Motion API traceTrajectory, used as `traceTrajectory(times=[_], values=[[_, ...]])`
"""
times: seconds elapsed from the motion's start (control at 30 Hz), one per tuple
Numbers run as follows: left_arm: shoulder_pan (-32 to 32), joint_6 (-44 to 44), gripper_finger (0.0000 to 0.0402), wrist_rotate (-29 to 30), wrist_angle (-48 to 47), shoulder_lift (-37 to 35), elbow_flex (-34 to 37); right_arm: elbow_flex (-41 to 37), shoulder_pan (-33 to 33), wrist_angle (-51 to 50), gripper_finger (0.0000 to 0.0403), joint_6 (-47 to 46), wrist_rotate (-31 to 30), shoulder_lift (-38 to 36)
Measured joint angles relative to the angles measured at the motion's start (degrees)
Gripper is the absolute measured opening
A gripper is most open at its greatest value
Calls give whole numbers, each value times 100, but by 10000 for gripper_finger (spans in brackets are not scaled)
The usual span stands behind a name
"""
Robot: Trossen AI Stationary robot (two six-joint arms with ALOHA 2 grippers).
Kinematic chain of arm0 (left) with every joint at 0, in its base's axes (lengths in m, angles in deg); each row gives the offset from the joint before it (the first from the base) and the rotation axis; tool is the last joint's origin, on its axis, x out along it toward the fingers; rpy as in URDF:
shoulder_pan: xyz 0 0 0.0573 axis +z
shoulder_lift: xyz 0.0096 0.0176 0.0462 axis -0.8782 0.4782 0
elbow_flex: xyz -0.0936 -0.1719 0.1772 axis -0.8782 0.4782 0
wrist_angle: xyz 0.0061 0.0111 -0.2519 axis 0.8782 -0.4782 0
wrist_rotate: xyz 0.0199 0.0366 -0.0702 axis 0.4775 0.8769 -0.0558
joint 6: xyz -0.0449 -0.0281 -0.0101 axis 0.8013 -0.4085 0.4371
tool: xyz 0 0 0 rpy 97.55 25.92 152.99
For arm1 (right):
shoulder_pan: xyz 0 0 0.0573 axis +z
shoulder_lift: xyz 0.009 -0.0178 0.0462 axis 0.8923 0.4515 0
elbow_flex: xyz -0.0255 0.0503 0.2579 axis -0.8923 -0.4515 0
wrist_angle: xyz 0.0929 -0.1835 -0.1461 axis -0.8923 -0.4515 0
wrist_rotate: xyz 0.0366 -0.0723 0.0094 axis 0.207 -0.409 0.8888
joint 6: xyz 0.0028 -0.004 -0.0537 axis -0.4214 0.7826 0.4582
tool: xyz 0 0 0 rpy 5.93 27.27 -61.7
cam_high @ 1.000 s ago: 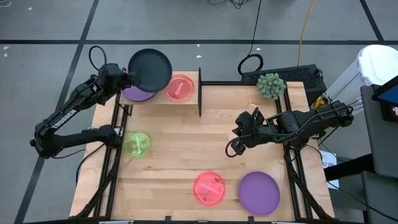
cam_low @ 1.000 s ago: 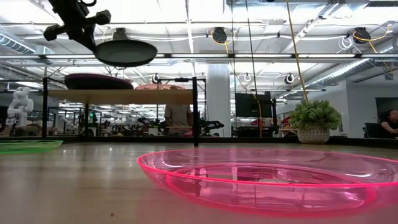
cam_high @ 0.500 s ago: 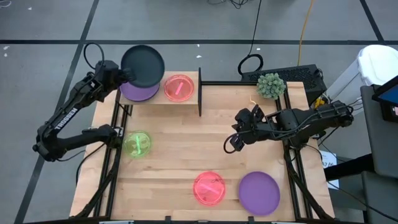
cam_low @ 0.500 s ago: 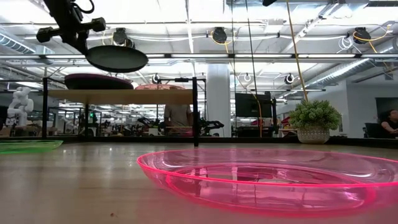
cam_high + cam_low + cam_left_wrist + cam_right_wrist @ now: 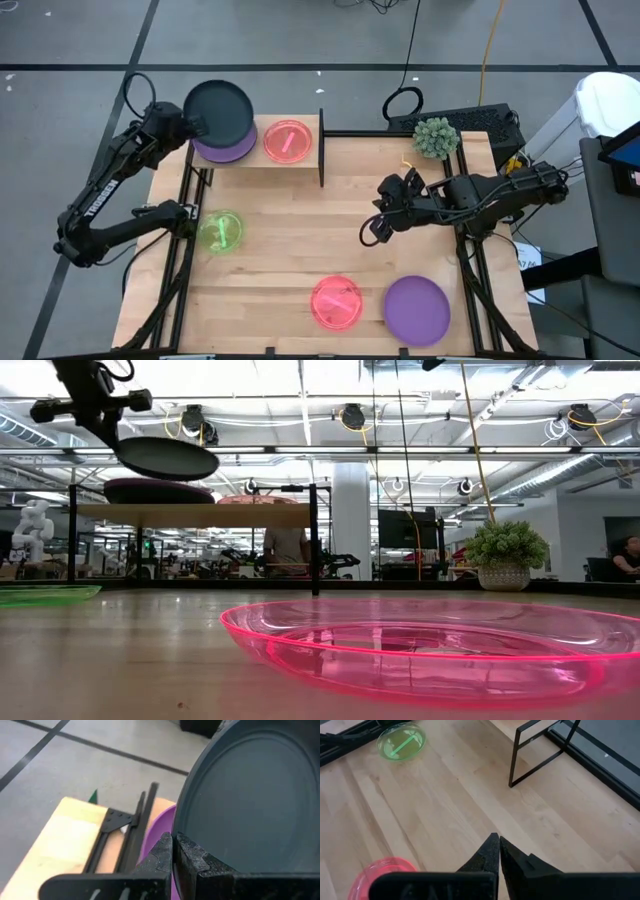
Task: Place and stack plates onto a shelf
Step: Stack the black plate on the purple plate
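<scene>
Currently six plates visible: one dark teal plate (image 5: 219, 110), two purple, two pink, one green. Counting relative to the shelf (image 5: 302, 160): purple plate (image 5: 232, 149) lies on the shelf's left half, pink plate (image 5: 288, 141) on its right half, beside the black end panel (image 5: 321, 148). Green plate (image 5: 221, 232) sits on the table (image 5: 290, 230) in front of the shelf's left end. Second pink plate (image 5: 336, 302) and second purple plate (image 5: 417, 309) lie side by side, well clear of the shelf at the table's near edge.

Left hand (image 5: 190, 124) is off the shelf's left end, arm bent in from outside the table, fingers pinching the dark teal plate's rim. That plate is held roughly level in the air above the purple plate on the shelf, not touching it, overlapping it and overhanging the shelf's back edge.

Right hand (image 5: 370, 231) hovers over bare table right of the shelf, fingers pressed together, holding nothing.
</scene>
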Motion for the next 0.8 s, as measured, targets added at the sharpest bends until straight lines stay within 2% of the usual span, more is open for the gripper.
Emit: traceTrajectory(times=[0.13,0.6,0.8], values=[[82,-23,7,-38,-309,0,0,0,0,1,0,107,-12,0],[97,-145,8,-166,-443,7,0,0,-263,4,0,256,-29,0],[96,-123,25,-166,-571,19,0,0,-264,2,0,291,-174,0]])
